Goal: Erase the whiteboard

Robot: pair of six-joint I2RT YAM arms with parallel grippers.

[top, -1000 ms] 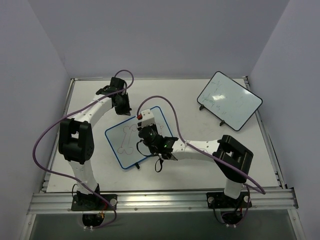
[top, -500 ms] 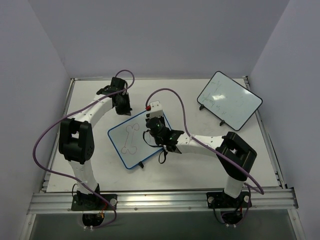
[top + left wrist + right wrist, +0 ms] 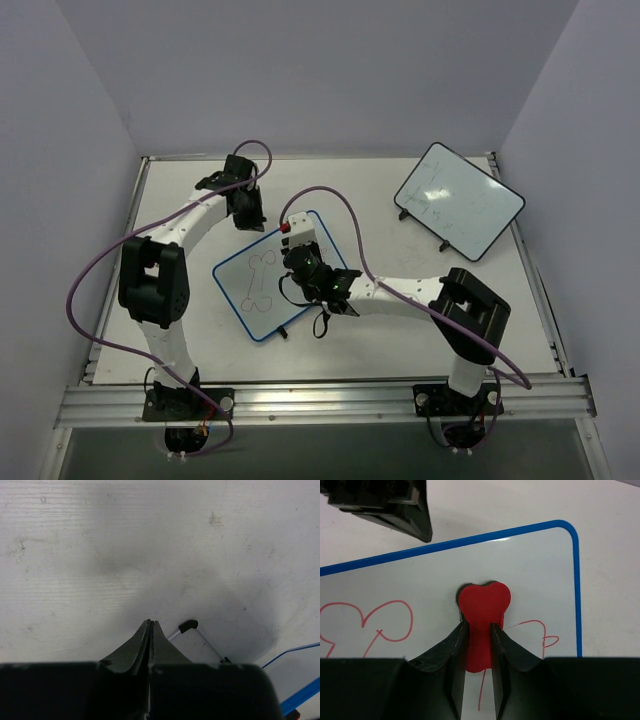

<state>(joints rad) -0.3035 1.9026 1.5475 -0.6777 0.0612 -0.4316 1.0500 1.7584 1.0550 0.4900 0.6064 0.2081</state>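
- The whiteboard lies left of the table's middle, turned at an angle, so that one long side looks to the far edge.
- The right gripper is clenched on a red eraser. It presses the eraser flat on the white surface near the board's far right corner, I think in order to rub over the red lines just beside it.
- The left gripper has its jaws closed on nothing. It hangs low over the table just beyond the board's far side, near one small black foot. It seems to stand there to stop the board from sliding, but I cannot tell if it touches the board.
- A second, black-framed board stands in the far right corner, well apart from the work.
- Half a second ago the eraser was nearer the far corner of the board; now it has come back toward the middle, close to where it was a second ago.
- The board itself has shifted a little with the strokes.
- The red bone drawing is still there, and the left arm has hardly moved.
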